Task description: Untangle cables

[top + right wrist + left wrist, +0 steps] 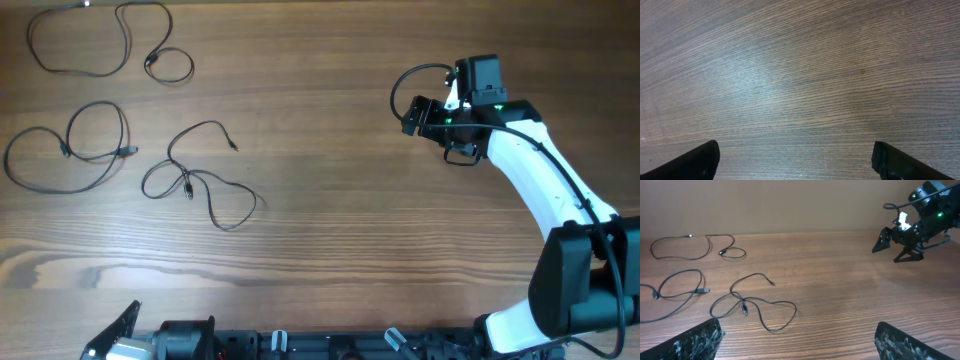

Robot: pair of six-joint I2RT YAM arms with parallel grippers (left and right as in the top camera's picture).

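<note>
overhead, find three cables (188,183) apart in loose loops, each stretched left-right on tabletop (330,120); left gripper (797,340) edge-cropped, spread wide; right gripper (795,160) in full view, spread wide.

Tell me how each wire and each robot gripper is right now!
top wire, loose loops, apart from the other wires.
left wire, loose loops, apart from the other wires.
middle wire, crosses over itself, touches no other wire.
left gripper, open, holding nothing.
right gripper, open, holding nothing, far from the wires.
</note>
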